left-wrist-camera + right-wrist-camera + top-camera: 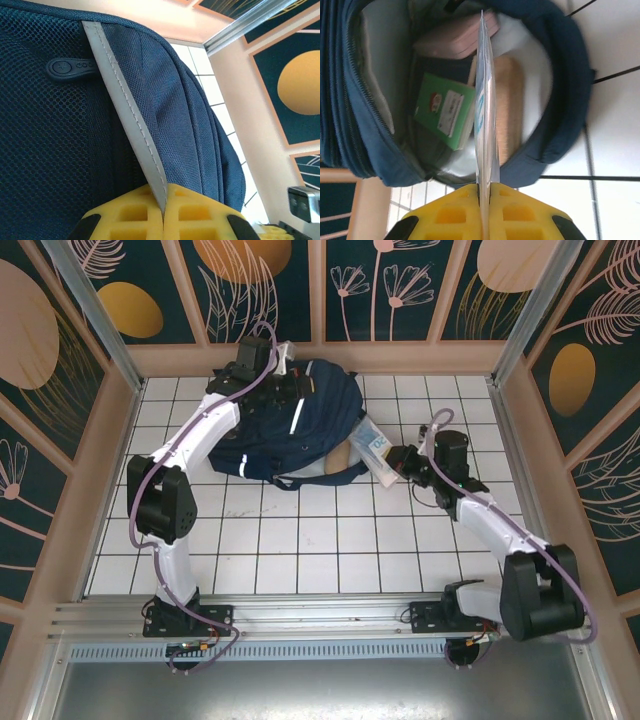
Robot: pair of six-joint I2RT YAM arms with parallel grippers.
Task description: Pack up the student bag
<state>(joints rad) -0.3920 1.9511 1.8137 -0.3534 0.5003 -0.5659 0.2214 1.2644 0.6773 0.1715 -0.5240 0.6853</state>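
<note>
**Thin packet poised at bag's mouth**

The bag (300,420) lies at upper centre of the tiled table (300,540), its mouth facing right. At its upper left, the left gripper (164,202) is clamped on the grey stripe (125,110), which is pinched between yellow fingers. At centre right, the right gripper (485,195) grips a thin flat packet (485,90) edge-on, pointing into the opening. Inside sit a green booklet (445,112), a pink case (455,37) and a tan item (509,100). The likely risk is that the packet buckles against the booklet or case, or snags on the rim, and then slides out onto the tiles on release. A pinch on the stripe alone may also slip, letting the mouth sag shut.
</note>
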